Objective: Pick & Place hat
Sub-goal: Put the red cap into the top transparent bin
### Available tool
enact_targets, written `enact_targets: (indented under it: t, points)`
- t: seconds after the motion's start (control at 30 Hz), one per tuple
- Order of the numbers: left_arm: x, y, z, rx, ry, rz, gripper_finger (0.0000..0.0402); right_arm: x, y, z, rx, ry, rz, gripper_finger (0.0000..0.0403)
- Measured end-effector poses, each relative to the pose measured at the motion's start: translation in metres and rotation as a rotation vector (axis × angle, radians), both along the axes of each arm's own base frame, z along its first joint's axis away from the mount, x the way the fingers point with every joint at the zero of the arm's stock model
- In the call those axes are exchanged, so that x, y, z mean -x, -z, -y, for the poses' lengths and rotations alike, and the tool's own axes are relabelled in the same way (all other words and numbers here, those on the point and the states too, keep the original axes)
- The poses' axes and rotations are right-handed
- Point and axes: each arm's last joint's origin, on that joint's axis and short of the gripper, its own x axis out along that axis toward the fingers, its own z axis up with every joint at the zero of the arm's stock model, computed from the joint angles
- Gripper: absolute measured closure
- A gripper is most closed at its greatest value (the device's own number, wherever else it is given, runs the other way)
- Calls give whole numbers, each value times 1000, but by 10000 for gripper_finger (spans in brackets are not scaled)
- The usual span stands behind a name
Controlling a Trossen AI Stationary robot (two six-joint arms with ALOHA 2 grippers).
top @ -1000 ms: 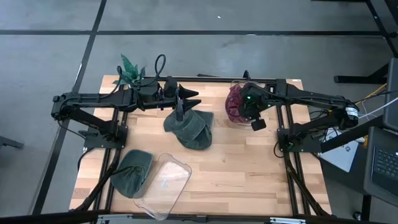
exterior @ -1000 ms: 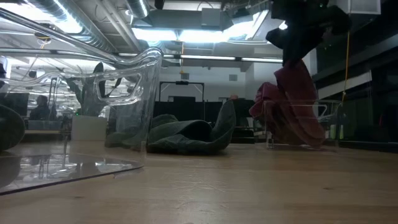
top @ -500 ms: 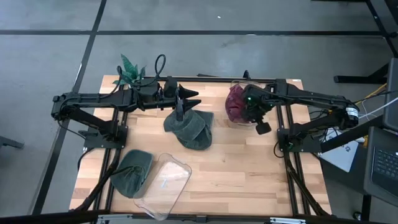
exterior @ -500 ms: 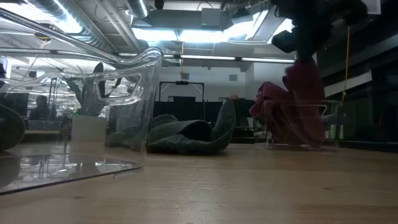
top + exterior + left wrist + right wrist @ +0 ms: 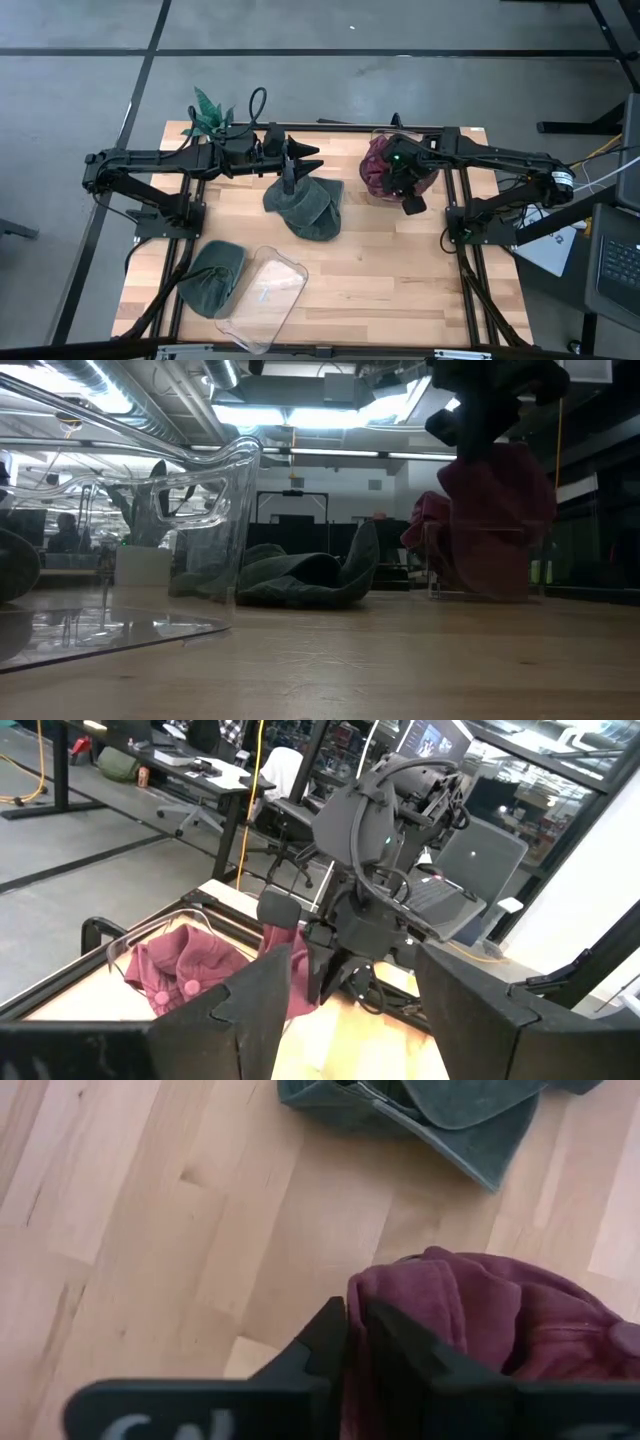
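The right gripper (image 5: 352, 1342) has its two dark fingers (image 5: 325, 1340) pinched together on a fold of the soft maroon fabric hat (image 5: 480, 1320), whose cloth bulges out just beyond and to one side of the fingertips. In the low view that hat (image 5: 495, 510) hangs from the gripper above the clear plastic bin (image 5: 480, 560) at the table's far right, with more maroon cloth (image 5: 425, 525) resting in the bin beside it. From above, the right gripper (image 5: 408, 195) sits at the near edge of the maroon heap (image 5: 380, 165). The left gripper (image 5: 300, 158) waits over the back of the light wooden table (image 5: 380, 270), its fingers spread apart and holding nothing; the right arm and the maroon cloth (image 5: 190, 965) lie straight ahead beyond its fingertips. A dark green fabric hat (image 5: 305, 205) lies crumpled on the wood well below the left fingertips. Another green hat (image 5: 212, 278) rests near the front left, touching a clear tipped plastic container (image 5: 265, 298).
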Motion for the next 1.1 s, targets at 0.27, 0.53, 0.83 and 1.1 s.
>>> enact_targets:
  t: [0.27,0.53,0.83,1.1]
  points:
    - [0,0,0,0,0,0,192,-2,-2,1,-42,97,24,307]
    - [0,1,0,-9,1,-9,192,5,-34,-1,-174,182,138,241]
    - [16,-9,1,-17,-28,-4,192,30,-72,-4,-197,346,216,200]
    - [54,-5,16,-128,11,-97,192,53,-80,-8,-186,527,234,199]
